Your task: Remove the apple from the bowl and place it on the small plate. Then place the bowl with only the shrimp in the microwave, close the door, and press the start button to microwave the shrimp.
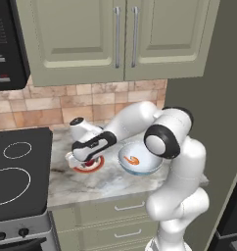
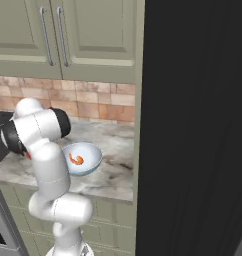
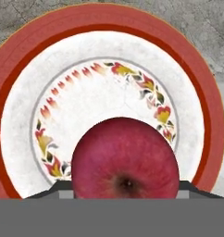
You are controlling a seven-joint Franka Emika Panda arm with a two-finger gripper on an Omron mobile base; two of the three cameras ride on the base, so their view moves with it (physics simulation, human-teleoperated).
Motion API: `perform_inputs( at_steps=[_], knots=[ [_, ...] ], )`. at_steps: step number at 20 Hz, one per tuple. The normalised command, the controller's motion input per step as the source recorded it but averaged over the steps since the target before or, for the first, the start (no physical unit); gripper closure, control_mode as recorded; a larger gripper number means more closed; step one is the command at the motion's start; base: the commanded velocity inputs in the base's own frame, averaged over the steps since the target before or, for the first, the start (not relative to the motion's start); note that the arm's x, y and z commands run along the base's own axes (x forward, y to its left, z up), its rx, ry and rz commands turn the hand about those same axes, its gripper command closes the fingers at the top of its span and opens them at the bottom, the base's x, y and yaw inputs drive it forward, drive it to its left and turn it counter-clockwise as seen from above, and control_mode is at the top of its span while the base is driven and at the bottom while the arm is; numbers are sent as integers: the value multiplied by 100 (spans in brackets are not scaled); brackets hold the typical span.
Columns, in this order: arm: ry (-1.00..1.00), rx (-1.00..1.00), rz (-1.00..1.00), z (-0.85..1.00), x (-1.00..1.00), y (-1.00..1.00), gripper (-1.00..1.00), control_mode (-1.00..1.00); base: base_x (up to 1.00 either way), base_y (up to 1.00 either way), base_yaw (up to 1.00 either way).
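Apple (image 3: 125, 162): dark red, between the gripper (image 3: 125, 194) fingers, directly over the small plate (image 3: 49, 60), left of the bowl (image 1: 140, 159) holding the shrimp (image 1: 133, 160). Whether clamped or released: cannot tell. Risk: rolls off the flat plate if dropped.

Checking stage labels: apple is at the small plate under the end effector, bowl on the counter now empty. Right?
Not empty. The bowl holds the shrimp, as the left base view shows. The apple is over the small plate at the end effector.
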Motion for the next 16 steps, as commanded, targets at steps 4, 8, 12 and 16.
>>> perform_inputs(
  at_steps=[4, 8, 12, 16],
  knots=[
    [-5, 0, -1, 6, -7, -6, -100, -100, 0, 0, 0],
    [-10, 2, -8, 48, -33, -34, -100, -100, 0, 0, 0],
    [-23, 7, -10, 71, -31, -55, -100, -100, 0, 0, 0],
    [-35, 12, -16, 16, -65, -86, -100, -100, 0, 0, 0]
  ],
)
